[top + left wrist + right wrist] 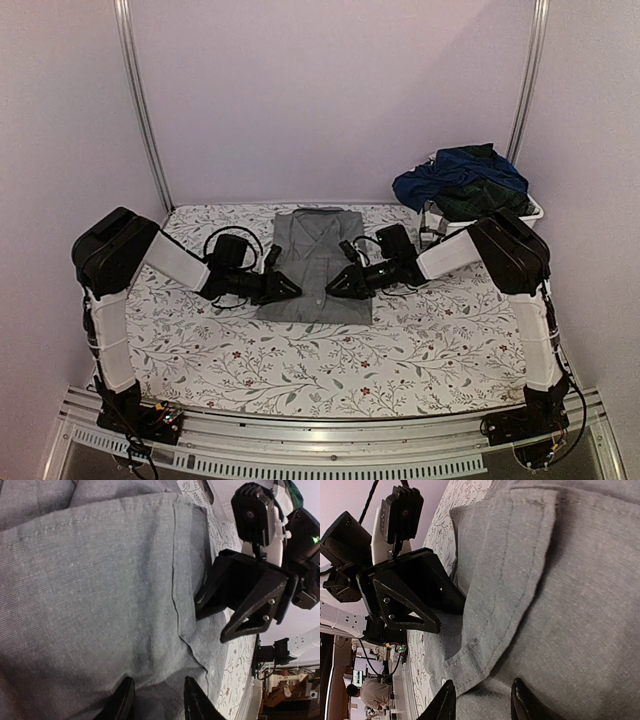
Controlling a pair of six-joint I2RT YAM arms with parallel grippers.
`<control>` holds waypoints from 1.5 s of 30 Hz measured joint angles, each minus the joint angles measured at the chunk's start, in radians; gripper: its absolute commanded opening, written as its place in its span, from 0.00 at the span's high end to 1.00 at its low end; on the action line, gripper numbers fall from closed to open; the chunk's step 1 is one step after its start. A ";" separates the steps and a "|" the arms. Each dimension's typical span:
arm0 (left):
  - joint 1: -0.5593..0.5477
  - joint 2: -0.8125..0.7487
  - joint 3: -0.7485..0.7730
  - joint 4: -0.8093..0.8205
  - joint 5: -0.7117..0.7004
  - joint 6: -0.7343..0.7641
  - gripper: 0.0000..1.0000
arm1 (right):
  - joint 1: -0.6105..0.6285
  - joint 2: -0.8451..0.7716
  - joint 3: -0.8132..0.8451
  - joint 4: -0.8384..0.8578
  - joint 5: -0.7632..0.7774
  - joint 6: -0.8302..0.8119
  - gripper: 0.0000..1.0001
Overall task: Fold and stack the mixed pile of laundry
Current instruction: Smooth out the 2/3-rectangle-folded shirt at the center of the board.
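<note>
On the worktop (420, 350), grey shirt (318, 262) partly folded.
Left fingers (291, 287) and right fingers (336, 285) parted, holding nothing; blue and green clothes (460, 175) wait in the bin (533, 211).

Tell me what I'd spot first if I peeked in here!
A grey shirt lies flat in the middle of the flowery table cloth. The left gripper and the right gripper reach in over its middle from opposite sides. At the far right, a white bin is heaped with dark clothes.

Left arm (175, 262) and right arm (452, 255): white links, black joints and cables (216, 238); triangular black gripper fingers (250, 597) with 2 screws (270, 601).
</note>
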 measured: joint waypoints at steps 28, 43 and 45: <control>-0.088 -0.156 -0.196 0.140 0.052 0.002 0.53 | 0.052 -0.082 0.100 -0.028 -0.035 -0.031 0.61; -0.133 -0.098 -0.375 0.433 0.042 -0.090 0.56 | 0.072 -0.006 -0.060 0.070 -0.039 -0.067 0.64; -0.176 -0.130 -0.412 0.431 0.029 -0.109 0.53 | 0.082 -0.048 -0.130 0.085 -0.027 -0.072 0.63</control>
